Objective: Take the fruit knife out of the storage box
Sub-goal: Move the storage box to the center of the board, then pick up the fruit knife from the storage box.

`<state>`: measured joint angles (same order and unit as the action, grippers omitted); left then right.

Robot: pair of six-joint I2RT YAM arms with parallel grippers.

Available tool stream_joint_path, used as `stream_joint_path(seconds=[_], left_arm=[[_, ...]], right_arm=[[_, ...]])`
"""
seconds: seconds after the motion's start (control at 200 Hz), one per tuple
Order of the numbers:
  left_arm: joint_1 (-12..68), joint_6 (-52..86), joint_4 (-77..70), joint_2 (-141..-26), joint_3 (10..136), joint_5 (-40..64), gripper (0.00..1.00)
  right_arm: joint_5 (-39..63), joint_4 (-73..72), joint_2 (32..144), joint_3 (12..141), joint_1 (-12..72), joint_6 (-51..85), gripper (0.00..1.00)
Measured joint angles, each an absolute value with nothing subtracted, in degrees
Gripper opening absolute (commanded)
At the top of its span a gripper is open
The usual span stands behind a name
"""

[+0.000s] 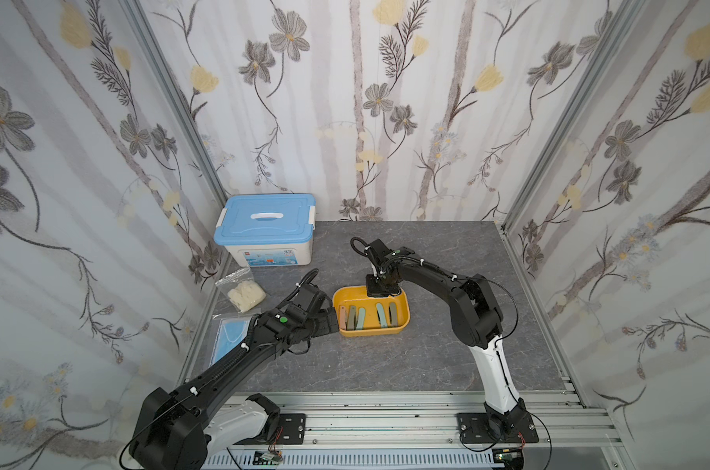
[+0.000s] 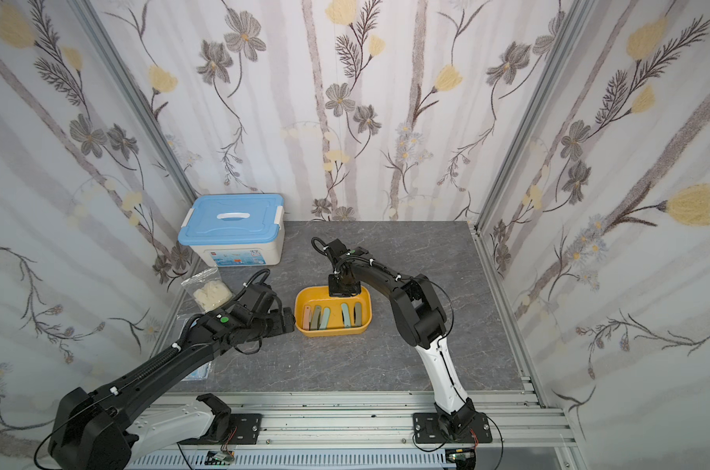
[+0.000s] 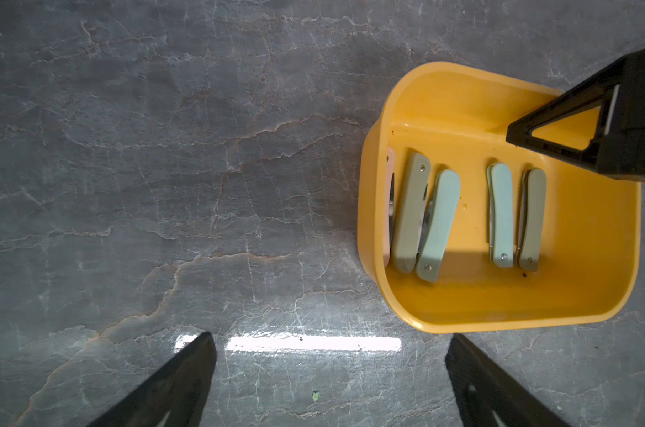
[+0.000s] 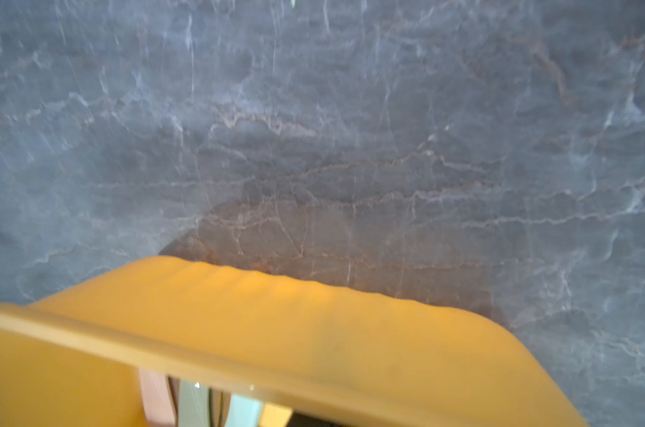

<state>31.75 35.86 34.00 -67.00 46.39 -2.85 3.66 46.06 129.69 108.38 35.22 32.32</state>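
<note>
**Open jaws wait beside a box of folded knives**

The mustard-yellow storage box (image 1: 369, 331) sits mid-tabletop (image 3: 165, 185). Its five folded fruit knives (image 3: 500, 214) lie side by side on its floor, none lifted yet. The right gripper (image 3: 513, 135), jaws shut, dips inside the far wall, apparently to steady the box; whether it pinches the wall cannot be told. The left gripper (image 3: 332, 337) hovers just outside the end nearest it, jaws spread wide and empty, seemingly poised to reach in for a knife.

Bright, even light; both top views bow at the edges.
Glare streaks the table (image 3: 313, 344); the storage box (image 4: 276, 332) blurs in the right wrist view.
</note>
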Motion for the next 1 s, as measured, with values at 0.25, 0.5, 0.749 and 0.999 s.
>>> stream_joint_path(seconds=[0.25,0.5,0.749,0.999], left_arm=[[29.1,32.7,33.0,-80.1,55.5,-1.1,1.0],[27.1,30.2,33.7,-91.1,64.1,2.9,0.99],[26.9,28.7,37.5,-94.1,69.6,4.5,0.73],[25.7,28.6,39.2,-96.6,69.7,4.6,0.55]], right_arm=[[3.7,47.2,133.7,117.8,32.7,29.4,0.0],[6.1,52.0,134.1,124.6,32.7,25.5,0.49],[7.6,56.3,127.6,117.2,32.7,22.7,0.89],[8.1,57.3,126.7,111.1,33.5,17.9,0.66]])
